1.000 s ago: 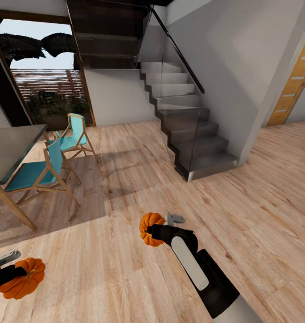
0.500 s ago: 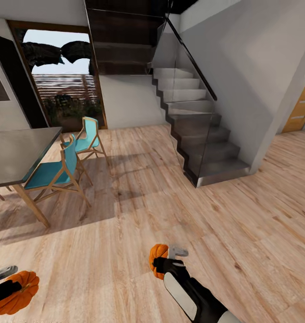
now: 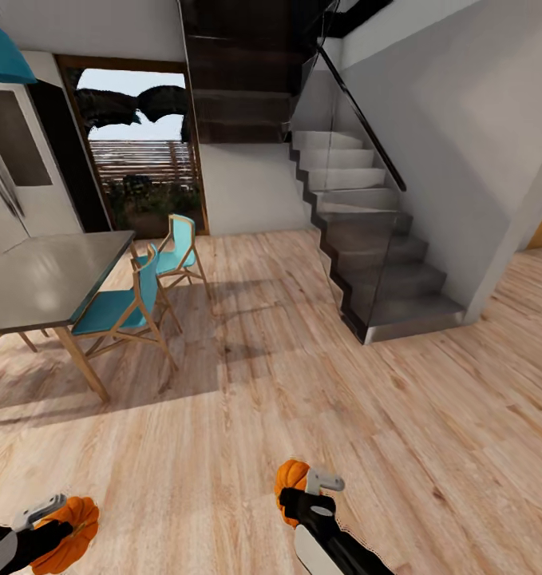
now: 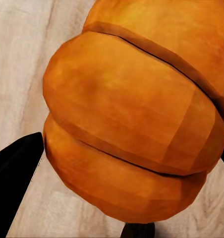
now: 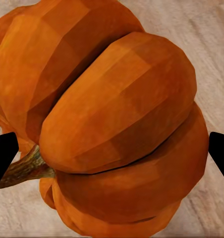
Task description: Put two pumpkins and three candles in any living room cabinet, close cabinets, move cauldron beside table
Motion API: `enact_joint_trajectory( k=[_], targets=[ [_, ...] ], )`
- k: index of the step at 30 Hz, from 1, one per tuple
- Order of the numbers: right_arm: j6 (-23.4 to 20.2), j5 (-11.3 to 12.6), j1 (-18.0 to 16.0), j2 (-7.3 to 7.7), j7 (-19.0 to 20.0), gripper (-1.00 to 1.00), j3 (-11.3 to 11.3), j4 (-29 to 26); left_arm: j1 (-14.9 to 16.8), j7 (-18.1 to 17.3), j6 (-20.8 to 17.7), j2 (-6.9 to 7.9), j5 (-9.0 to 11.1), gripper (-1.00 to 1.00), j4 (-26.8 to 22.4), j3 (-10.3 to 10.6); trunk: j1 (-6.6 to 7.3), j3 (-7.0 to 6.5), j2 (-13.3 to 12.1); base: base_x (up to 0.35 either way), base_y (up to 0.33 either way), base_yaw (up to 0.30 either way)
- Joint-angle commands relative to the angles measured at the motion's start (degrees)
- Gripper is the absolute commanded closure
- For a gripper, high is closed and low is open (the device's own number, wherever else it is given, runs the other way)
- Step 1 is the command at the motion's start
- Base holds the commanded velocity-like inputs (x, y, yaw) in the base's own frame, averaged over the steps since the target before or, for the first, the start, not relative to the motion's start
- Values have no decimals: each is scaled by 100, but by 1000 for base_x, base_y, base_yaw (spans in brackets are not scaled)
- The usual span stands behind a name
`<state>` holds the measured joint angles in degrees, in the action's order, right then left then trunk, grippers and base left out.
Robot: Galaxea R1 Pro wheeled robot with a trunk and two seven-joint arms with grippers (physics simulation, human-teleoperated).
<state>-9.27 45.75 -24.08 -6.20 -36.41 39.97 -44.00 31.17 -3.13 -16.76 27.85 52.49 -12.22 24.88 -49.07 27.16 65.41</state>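
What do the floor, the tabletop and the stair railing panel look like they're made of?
The floor: light wood planks, matte, with visible grain and board seams. The tabletop: grey, smooth, slightly glossy, possibly stone or laminate; its legs look wooden. The stair railing panel: apparently clear glass, since the steps show through it, topped by a dark handrail.

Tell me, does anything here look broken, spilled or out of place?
Nothing stands out. The left gripper and right gripper each hold a pumpkin above the wooden floor; the chairs stand upright by the table.
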Motion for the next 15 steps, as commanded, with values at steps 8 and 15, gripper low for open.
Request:
enact_joint_trajectory(
  k=[8,15],
  targets=[
    [627,1,0,-21,-41,100,480,551,-6,-12,529,-355,27,100,317,33,176,-206,-318,0,0,154],
    [885,0,0,-20,-42,100,666,787,-6,-12,558,-385,29,100,342,28,198,-283,-358,0,0,154]
  ],
)
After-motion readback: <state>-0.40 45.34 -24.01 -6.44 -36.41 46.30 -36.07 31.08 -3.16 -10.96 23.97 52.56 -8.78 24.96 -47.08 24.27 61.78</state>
